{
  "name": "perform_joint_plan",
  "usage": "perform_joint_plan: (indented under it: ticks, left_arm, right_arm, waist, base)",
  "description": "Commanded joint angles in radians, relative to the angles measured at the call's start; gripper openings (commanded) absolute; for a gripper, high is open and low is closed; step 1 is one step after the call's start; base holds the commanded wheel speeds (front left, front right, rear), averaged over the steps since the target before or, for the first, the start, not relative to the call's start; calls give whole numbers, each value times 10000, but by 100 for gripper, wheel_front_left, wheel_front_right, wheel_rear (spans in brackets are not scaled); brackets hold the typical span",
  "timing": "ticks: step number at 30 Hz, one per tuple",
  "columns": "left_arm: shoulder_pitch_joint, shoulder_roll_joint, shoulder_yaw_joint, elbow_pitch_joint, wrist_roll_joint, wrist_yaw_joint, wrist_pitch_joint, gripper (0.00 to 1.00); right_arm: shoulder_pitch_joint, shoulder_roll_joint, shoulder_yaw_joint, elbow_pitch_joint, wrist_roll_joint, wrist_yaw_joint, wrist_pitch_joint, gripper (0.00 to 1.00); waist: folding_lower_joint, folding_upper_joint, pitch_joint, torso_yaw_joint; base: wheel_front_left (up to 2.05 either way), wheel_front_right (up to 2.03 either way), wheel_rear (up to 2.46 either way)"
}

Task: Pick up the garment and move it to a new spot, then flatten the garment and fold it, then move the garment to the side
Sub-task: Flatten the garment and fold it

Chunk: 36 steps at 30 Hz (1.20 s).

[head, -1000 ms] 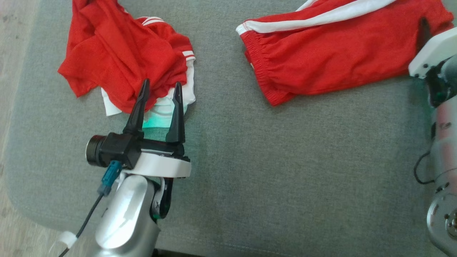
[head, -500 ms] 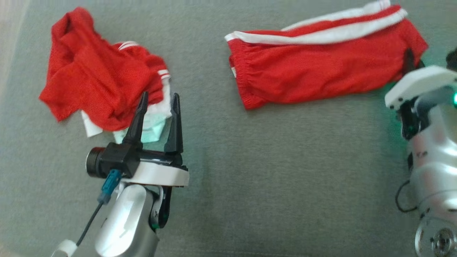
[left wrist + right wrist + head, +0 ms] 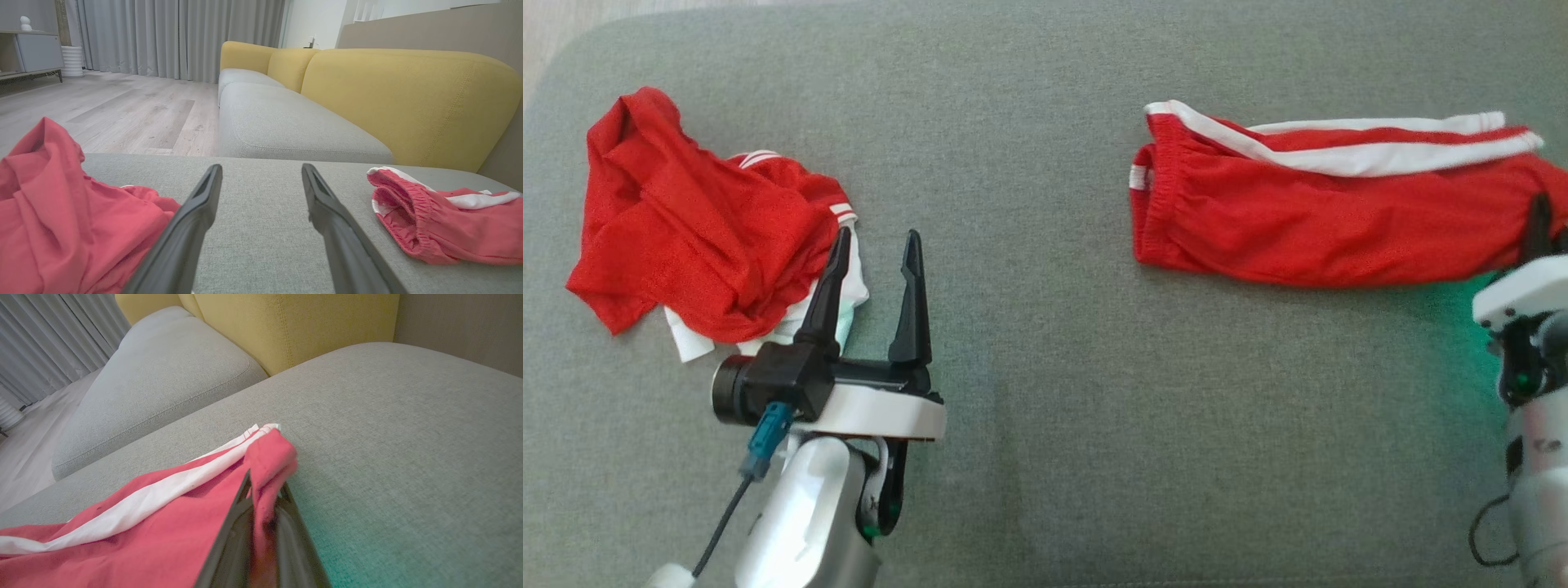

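On cushion (image 3: pixel 1054 343) | shorts (image 3: pixel 1298 233) crosswise (waistband (image 3: pixel 1156 204) left) | right hand (image 3: pixel 1539 229) clamps hem (image 3: pixel 269 457) | left hand (image 3: pixel 876 245) splayed

Grey seat cushion (image 3: pixel 1094 425), yellow sofa backrest (image 3: pixel 408 102); grey curtains (image 3: pixel 163 36), pale wood floor (image 3: pixel 122 110)

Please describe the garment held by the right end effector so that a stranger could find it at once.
On the grey cushion lie two red garments. The one meant is the red shorts on the robot's right, pinched at one end by the right end effector. Unlike the crumpled red heap on the left, they lie stretched out, with a white side stripe and a gathered waistband.
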Motion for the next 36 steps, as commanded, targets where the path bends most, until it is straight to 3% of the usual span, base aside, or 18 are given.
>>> perform_joint_plan:
  ticks: [1, 10, 24, 36]
  left_arm:
    - [-128, 73, 397, -261, 92, -47, -63, 100]
    - [-49, 73, 339, -173, 37, -60, -63, 100]
    - [341, 72, 264, -46, -163, 90, -63, 100]
    - [533, 72, 229, -8, -304, 162, -63, 100]
  right_arm:
    - [-33, -193, 192, -558, 178, -19, 42, 0]
    - [115, 63, 667, -1546, 626, -19, 39, 0]
    - [-31, 1086, 3240, -3133, 2185, -19, 26, 0]
    - [60, 1231, 5886, -2392, 2874, -19, 212, 0]
  waist:
    - [1, 0, 14, 4]
    - [1, 0, -141, 179]
    - [1, 0, -888, 918]
    - [1, 0, -1030, 1502]
  base:
    - [0, 0, 0]
    - [0, 0, 0]
    - [0, 0, 0]
    - [0, 0, 0]
